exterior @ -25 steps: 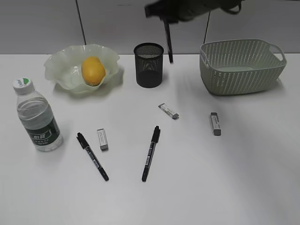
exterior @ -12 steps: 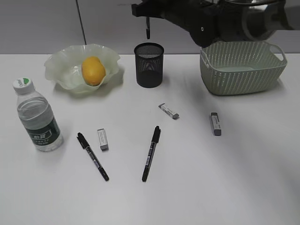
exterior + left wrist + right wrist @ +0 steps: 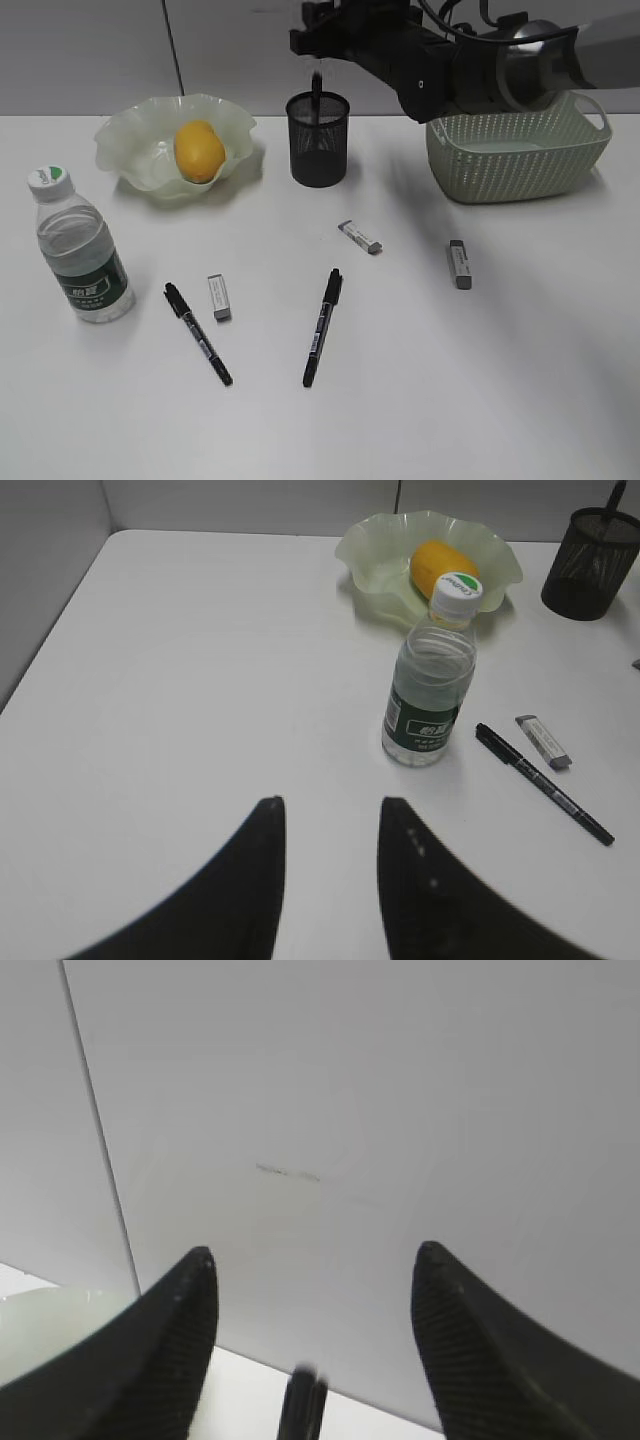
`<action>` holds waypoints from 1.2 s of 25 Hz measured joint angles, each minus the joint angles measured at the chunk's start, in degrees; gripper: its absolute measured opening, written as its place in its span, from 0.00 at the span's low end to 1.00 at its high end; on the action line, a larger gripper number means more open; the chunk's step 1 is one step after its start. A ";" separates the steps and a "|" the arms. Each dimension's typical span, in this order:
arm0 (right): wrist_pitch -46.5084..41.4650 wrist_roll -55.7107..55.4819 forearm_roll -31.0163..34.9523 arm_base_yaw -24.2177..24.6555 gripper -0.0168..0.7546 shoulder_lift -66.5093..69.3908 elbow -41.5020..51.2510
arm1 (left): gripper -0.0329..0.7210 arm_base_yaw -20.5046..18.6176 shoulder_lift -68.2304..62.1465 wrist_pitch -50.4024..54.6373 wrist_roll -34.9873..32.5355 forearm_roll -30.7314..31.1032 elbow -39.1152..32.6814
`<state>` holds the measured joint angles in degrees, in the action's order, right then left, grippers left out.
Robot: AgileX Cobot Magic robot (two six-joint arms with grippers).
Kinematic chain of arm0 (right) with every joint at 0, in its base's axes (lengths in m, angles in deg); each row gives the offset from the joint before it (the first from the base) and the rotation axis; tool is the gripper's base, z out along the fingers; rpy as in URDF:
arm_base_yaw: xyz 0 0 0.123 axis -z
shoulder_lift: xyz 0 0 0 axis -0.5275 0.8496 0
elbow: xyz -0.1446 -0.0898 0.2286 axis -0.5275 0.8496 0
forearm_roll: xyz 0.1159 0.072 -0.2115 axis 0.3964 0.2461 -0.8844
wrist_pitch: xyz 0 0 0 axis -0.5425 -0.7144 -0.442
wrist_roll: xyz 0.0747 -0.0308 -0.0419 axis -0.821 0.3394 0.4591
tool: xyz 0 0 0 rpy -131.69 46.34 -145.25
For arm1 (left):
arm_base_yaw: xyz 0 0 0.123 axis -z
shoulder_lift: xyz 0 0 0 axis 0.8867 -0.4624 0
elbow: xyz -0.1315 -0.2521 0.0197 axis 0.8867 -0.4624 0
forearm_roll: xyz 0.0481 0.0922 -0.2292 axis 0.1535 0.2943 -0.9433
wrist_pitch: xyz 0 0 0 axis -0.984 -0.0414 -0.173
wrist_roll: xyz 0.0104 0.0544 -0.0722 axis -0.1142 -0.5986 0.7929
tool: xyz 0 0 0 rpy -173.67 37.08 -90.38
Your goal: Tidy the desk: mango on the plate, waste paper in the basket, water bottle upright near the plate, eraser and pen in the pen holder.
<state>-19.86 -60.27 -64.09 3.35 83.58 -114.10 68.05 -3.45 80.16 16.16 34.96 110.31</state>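
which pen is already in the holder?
The pen standing upright in the pen holder, below the right gripper. The other two pens lie flat on the desk.

The white bench (image 3: 520, 380) carries everything. At the back left sits the wavy-rimmed green plate (image 3: 130, 140), beside it the black mesh pen holder (image 3: 317, 150), and at the back right the woven-pattern basket (image 3: 515, 150). The water bottle (image 3: 80, 255) stands upright near the left edge, in front of the plate. Two black pens lie flat toward the front, one (image 3: 198, 334) left of the other (image 3: 322, 327), both slanted. Three small erasers (grey and white blocks) lie apart: one (image 3: 219, 297) just beside the left pen, one (image 3: 359, 237) mid-bench, one (image 3: 459, 264) in front of the basket
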 joint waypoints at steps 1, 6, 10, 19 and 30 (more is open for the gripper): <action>-1.44 0.00 0.00 0.00 0.68 -0.48 0.00 | 0.36 0.00 0.00 0.00 0.00 0.00 0.00; -28.90 0.00 -0.52 0.00 0.73 -11.32 0.05 | 0.36 0.00 0.00 0.00 0.00 0.00 0.00; -53.13 -0.82 -3.71 0.00 0.71 -24.11 4.43 | 0.36 0.00 0.00 0.00 0.00 0.00 0.00; -84.56 -10.25 -7.99 0.00 0.63 -59.92 37.52 | 0.36 0.00 0.00 0.00 0.00 0.00 0.00; -90.75 -13.53 -10.47 0.00 0.63 -113.92 62.27 | 0.36 0.00 -5.03 -0.10 -1.59 -0.91 0.00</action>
<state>-110.61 -73.81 -74.56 3.35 -30.34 -51.83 68.05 -8.47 80.06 14.57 34.05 110.31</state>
